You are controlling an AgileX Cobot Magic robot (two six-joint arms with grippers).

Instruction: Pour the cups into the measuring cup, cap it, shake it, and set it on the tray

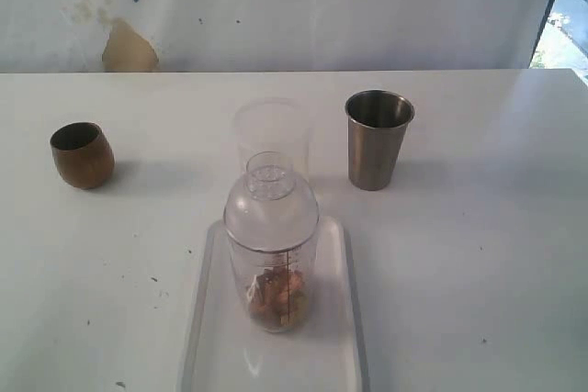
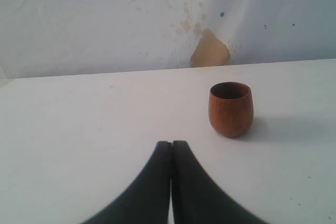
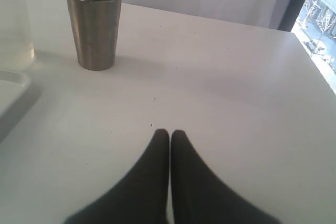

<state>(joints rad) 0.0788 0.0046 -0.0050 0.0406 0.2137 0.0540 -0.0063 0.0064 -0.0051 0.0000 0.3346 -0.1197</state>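
The clear measuring cup stands upright on the white tray with a domed clear cap on it and brownish pieces in its bottom. At the left of the table sits the brown wooden cup, upright. The steel tumbler stands upright to the right of the middle. Neither arm shows in the exterior view. My left gripper is shut and empty, a little short of the wooden cup. Well short of the tumbler, my right gripper is shut with nothing in it.
A frosted translucent beaker stands just behind the measuring cup, left of the tumbler. A white wall with a brown patch rises at the table's far edge. The tray's corner lies near the beaker.
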